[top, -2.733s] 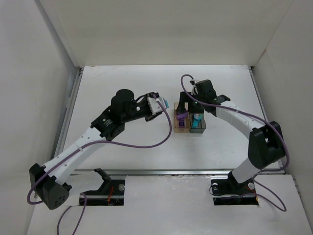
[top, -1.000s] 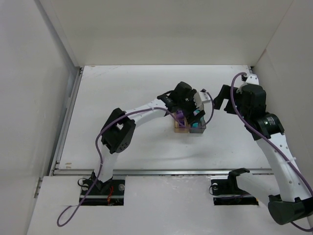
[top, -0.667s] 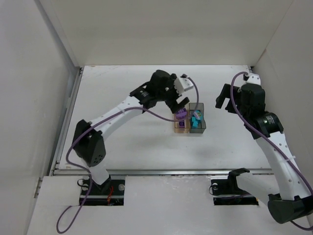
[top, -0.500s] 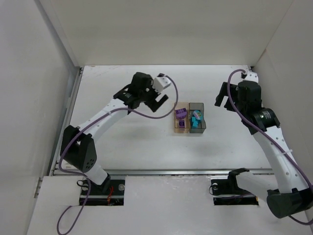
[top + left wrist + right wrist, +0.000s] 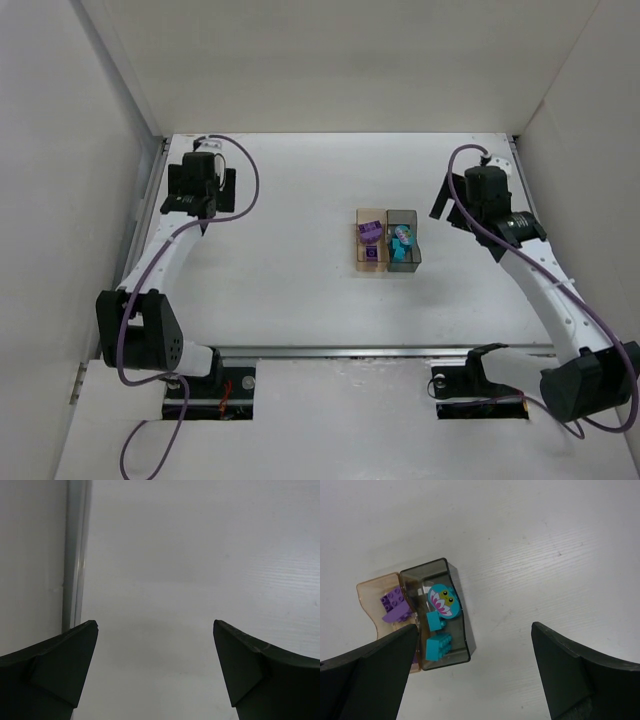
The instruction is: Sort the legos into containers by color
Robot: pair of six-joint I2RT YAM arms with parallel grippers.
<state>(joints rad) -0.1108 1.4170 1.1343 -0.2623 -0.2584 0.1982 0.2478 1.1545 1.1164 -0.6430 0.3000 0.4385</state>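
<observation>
1. Two translucent plastic containers are set touching on the white desk (image 5: 300, 290): amber-orange bin (image 5: 371, 266), smoky grey bin (image 5: 404, 267).
2. Purple bricks (image 5: 369, 231) are kept in the first, teal bricks (image 5: 403, 250) in the second, so colours are separated.
3. Left hand (image 5: 154, 625) and right hand (image 5: 473, 626) are spread wide, empty.

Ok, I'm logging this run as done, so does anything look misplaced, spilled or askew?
Nothing stands out. The purple legos lie in the amber bin, the teal legos in the grey bin, and the bins stand side by side.
</observation>
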